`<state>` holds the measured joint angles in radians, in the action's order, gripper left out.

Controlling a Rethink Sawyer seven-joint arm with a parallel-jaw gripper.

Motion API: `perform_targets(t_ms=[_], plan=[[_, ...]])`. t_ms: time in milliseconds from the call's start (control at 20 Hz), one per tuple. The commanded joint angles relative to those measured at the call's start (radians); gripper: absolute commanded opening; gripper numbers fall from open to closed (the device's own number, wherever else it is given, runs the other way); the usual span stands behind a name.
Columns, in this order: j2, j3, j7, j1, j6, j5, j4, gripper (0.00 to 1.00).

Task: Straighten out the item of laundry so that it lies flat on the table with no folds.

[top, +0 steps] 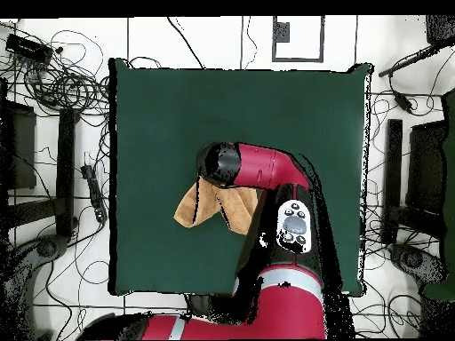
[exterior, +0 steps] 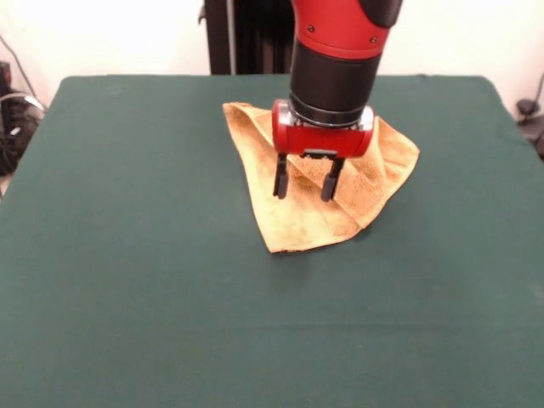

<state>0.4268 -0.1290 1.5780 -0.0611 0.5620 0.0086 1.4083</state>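
Observation:
The item of laundry (exterior: 306,212) is a golden-orange terry towel lying folded into a rough triangle on the far middle of the dark green table (exterior: 127,272). A fold runs along its right side, and one corner points toward the near edge. My gripper (exterior: 307,181) hangs just above the towel's middle, open, its two black fingers (exterior: 280,177) apart with nothing between them. In the overhead view the towel (top: 200,206) shows partly from under the red arm (top: 267,169), which hides its middle and the gripper itself.
Cables (top: 62,84) and black stands (top: 67,169) lie on the floor around the table (top: 293,107). A black upright post (exterior: 246,34) stands behind the table's far edge.

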Motion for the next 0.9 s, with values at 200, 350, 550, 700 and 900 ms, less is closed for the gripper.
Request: perform_targets(t_ms=[200,350,550,700,900], plan=[[0.016,0.057,0.211,0.022,-0.067,0.015,0.212,1.0],[0.029,0.062,0.207,0.021,-0.081,0.015,0.241,1.0],[0.021,0.056,0.214,0.027,-0.086,0.018,0.234,1.0],[0.026,0.057,0.217,0.033,-0.116,0.012,0.26,1.0],[0.027,0.056,0.22,0.042,-0.147,0.006,0.281,1.0]])
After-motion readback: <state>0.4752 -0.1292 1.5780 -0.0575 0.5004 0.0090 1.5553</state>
